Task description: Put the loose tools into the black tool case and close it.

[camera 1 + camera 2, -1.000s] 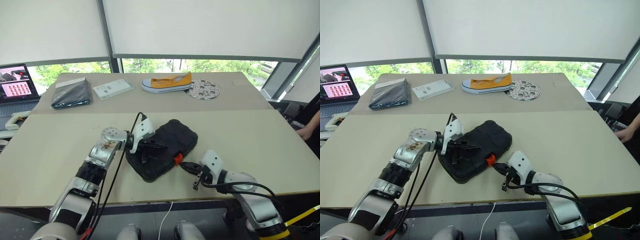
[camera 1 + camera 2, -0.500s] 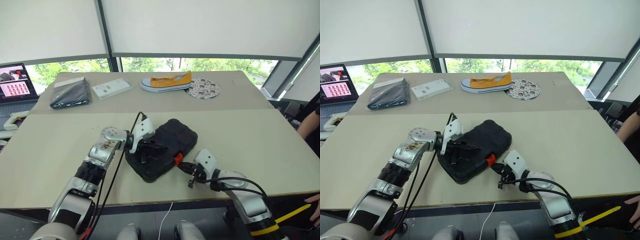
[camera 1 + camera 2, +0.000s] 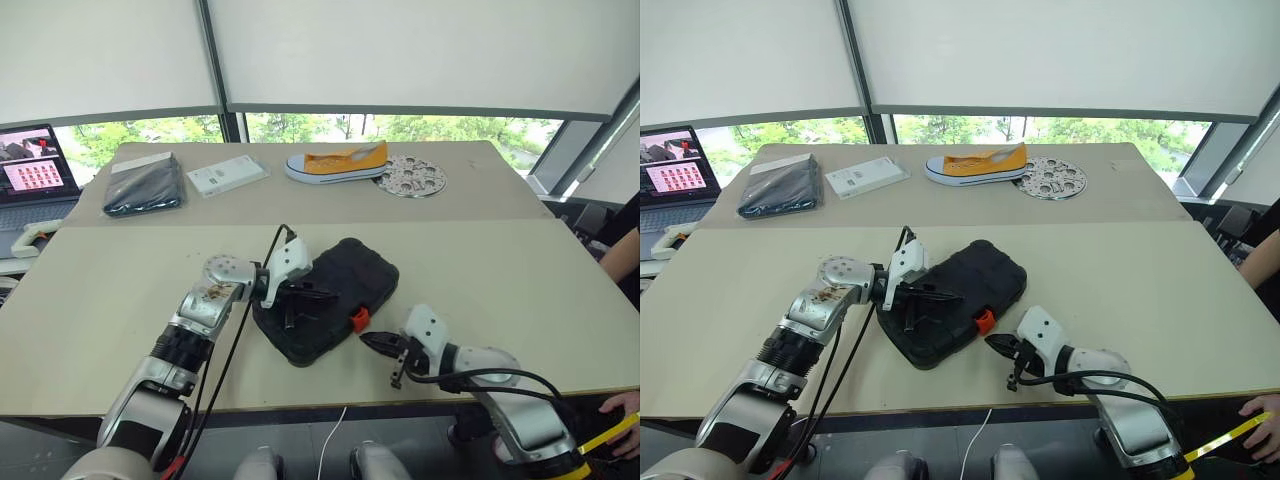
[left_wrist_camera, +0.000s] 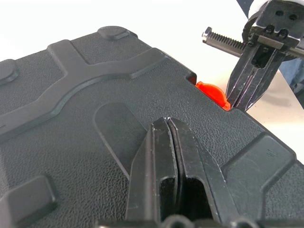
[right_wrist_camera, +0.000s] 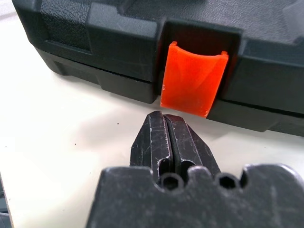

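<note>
Black tool case (image 3: pixel 325 300) lies lid-up shut on the surface (image 3: pixel 500 270), near the front edge. Left gripper (image 4: pixel 167 124) clenched, empty, pressing on the lid. Right gripper (image 5: pixel 164 124) clenched, empty, just short of the orange latch (image 5: pixel 192 78). Latch looks unseated: push it square, hold lid down

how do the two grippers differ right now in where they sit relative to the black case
The left gripper rests on the textured lid of the black plastic tool case, while the right gripper sits off the case, low over the beige table. The left one points across the lid; the right one points at the small orange latch on the case's front edge, just short of it. Both have their jaws shut and hold nothing.
</note>
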